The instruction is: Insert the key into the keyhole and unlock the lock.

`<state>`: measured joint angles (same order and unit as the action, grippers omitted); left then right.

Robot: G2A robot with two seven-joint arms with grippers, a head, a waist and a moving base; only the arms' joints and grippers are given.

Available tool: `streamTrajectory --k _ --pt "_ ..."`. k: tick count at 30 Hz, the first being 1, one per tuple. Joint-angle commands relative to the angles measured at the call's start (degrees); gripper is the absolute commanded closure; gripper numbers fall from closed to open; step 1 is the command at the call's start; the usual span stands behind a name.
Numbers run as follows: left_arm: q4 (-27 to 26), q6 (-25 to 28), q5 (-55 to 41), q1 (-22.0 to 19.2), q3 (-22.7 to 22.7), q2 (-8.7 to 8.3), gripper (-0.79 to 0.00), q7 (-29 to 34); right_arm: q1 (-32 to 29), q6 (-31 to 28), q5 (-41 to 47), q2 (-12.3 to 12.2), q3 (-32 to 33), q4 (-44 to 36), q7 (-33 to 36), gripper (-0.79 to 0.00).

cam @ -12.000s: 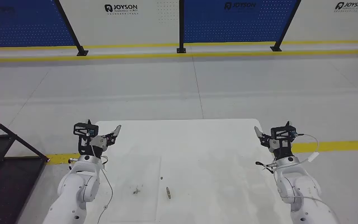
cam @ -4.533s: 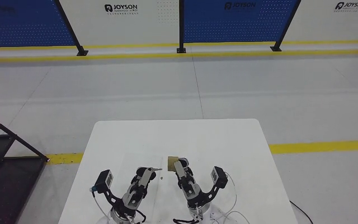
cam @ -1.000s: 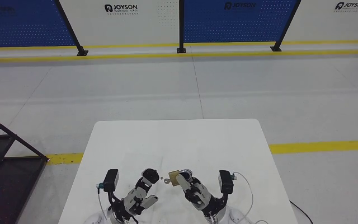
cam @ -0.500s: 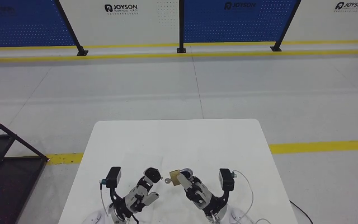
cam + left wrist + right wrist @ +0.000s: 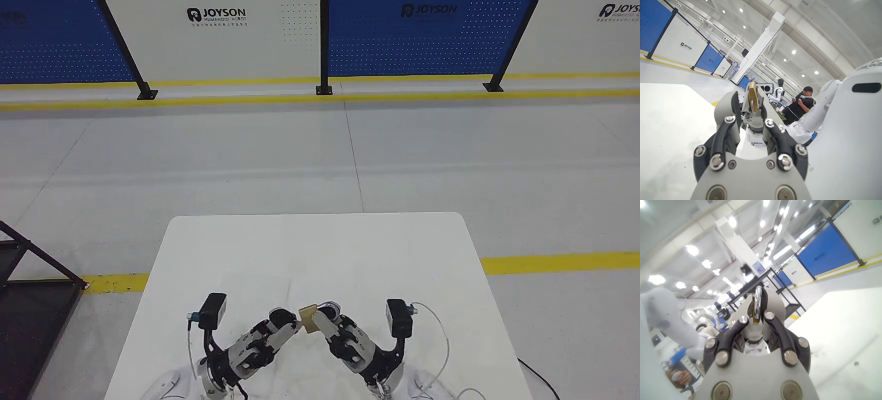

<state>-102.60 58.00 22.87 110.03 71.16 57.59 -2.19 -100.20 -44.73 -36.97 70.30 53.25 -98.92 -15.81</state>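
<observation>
The brass lock point(image 5: 308, 318) is held up off the white worktop point(image 5: 400, 255), over its near half and about midway across; the two arms meet there, tip to tip. The right claw point(image 5: 320, 320) is clamped on the lock; in the right wrist view its two fingers point(image 5: 772, 303) press the flat faces of the brass body point(image 5: 755, 313) from either side, and the chrome shackle point(image 5: 759, 293) stands out past the fingertips, seen edge-on.

The left claw point(image 5: 290, 322) faces the lock from the opposite side, just beside it; its fingers stand apart. In the left wrist view the black pad of one finger point(image 5: 736, 106) is clear of the brass, while the other finger point(image 5: 768, 111) lies close along it, and I cannot tell whether that one touches. The lock point(image 5: 752, 91) stands edge-on in the gap between them, with the right claw's fingers behind it.

At the lock's end nearest the left claw sits a small metal piece with a hole through it point(image 5: 752, 103) (it looks like the head of the key, though it is too small to be sure); whether the key is seated in the keyhole I cannot tell, and the left claw's fingers are not closed on it.

A few dark specks point(image 5: 855, 362) lie on the worktop point(image 5: 848, 317) near the right arm; beyond the far edge, blue and white fence panels point(image 5: 420, 35) stand behind a yellow floor line point(image 5: 300, 98).
</observation>
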Motion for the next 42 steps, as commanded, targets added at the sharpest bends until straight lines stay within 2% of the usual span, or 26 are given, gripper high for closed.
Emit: streamTrajectory --k 1,6,9,15,16,17,19,28,42 --pt "0.4 0.0 0.1 -0.3 -0.3 -0.05 -0.197 0.2 0.1 0.1 0.1 0.0 -0.1 0.1 0.1 0.000" --pt "1.0 0.0 0.5 -0.9 -0.8 -0.10 -0.188 0.3 0.3 0.2 0.2 0.1 -0.3 0.4 0.4 0.000" --pt "1.3 0.0 1.3 -1.0 -0.9 -0.05 -0.148 0.0 0.4 0.3 0.2 0.1 -0.5 0.6 0.3 0.000" --pt "1.6 0.0 2.1 -1.1 -1.2 0.03 -0.145 -0.8 0.6 0.4 0.2 0.2 -0.6 0.7 0.0 0.000" --pt "1.6 0.0 2.2 -1.1 -1.2 0.04 -0.129 -0.9 0.6 0.5 0.1 0.2 -0.7 0.8 -0.1 0.000" --pt "1.6 0.0 2.3 -1.1 -1.3 0.04 -0.052 -1.0 0.6 0.6 0.1 0.2 -0.7 0.8 -0.1 0.000" --pt "1.5 0.0 2.5 -1.0 -1.3 0.03 0.000 -1.2 0.6 0.5 0.1 0.2 -0.8 0.9 -0.1 0.000" --pt "1.5 -0.1 6.8 -0.4 -0.3 0.21 0.000 -3.5 0.3 0.8 -0.3 0.3 -0.8 0.8 -0.4 0.000" --pt "-0.1 -3.2 21.3 1.2 0.1 1.58 0.000 -14.0 -0.5 1.8 -0.7 0.0 -0.7 -0.2 0.7 0.000"
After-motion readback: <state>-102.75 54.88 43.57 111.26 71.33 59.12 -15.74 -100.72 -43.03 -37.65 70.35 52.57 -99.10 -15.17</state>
